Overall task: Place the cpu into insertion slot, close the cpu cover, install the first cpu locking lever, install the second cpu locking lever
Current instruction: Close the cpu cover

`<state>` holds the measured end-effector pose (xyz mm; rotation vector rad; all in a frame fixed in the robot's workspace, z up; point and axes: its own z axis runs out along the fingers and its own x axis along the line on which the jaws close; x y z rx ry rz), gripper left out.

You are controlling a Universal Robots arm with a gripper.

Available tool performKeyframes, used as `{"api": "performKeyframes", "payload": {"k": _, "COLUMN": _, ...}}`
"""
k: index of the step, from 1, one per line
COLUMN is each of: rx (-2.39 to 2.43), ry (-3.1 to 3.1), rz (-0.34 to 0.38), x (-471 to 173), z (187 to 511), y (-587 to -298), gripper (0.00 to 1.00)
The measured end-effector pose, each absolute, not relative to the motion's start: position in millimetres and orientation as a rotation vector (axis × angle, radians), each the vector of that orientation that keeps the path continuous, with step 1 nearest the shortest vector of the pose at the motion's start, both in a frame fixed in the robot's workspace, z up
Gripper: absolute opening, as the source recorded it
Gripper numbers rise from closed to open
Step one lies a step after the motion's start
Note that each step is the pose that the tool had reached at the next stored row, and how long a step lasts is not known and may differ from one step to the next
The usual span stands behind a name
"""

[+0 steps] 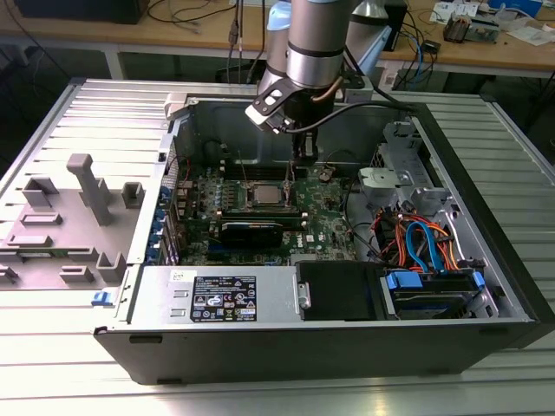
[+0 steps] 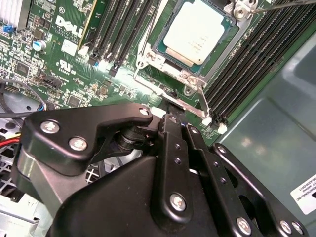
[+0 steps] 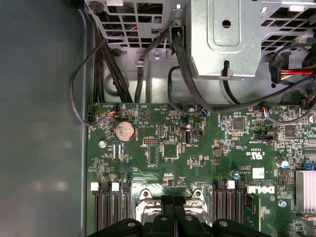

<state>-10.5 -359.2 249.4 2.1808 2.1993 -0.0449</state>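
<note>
- Closest to me, in the second wrist view, is the black gripper point(image 2: 178, 116). Its big links hide a lot of the green board point(image 2: 106, 74) under it.
- The jaws are narrow, almost pressed together. I see nothing between them.
- In the first wrist view the gripper point(image 3: 176, 210) is cut off by the picture edge. There the two tips sit side by side.
- The tips hang right at a corner of the insertion slot point(image 2: 159, 48), next to a thin metal bar point(image 2: 190, 106). I cannot tell if they touch the bar.
- The cpu point(image 2: 193, 30) lies flat inside the slot with its grey top up.
- A silvery frame lies flat round the cpu. I take it for the cpu cover point(image 2: 216, 55), but I cannot tell where it ends and the slot's rim begins.
- Long black memory slots point(image 2: 256, 54) run along both sides of the slot. Some are cut off by the picture edge.
- In the exterior view the arm point(image 1: 316, 43) comes down into the open computer case point(image 1: 486, 260), which lies on the desk point(image 1: 520, 381). The top of the arm is cut off.
- There the gripper point(image 1: 303, 165) is just beside the cpu point(image 1: 263, 192), toward the exterior view's right. It is too small for me to see the tips.
- A round battery point(image 3: 124, 131) sits on the board, well apart from the slot.
- Blue and orange cables point(image 1: 425, 243) lie tangled in the case at the exterior view's right.
</note>
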Motion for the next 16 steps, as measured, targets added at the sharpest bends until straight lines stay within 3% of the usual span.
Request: {"api": "performKeyframes", "payload": {"k": 16, "rx": 2.181, "ry": 2.199, "rz": -0.045, "x": -23, "z": 249, "y": -359, "gripper": 0.11}}
